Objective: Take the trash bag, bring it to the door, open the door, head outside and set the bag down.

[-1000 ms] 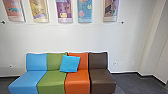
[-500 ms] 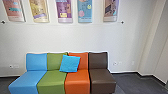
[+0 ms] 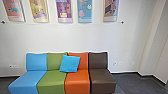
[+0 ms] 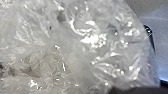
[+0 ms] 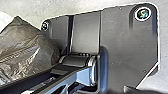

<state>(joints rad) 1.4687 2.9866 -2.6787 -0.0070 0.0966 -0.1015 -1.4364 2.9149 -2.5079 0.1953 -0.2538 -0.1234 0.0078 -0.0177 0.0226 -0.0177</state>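
Some translucent plastic (image 4: 87, 55) shows in the left wrist view, brown plastic (image 5: 23, 47) in the right; floor (image 3: 135, 83) runs right of the sofa (image 3: 51, 81). Grip and opening, I cannot tell.

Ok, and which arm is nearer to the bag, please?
Left, most likely: the bag is close in front of the left wrist's camera; the right wrist sees it smaller, seemingly from farther off.
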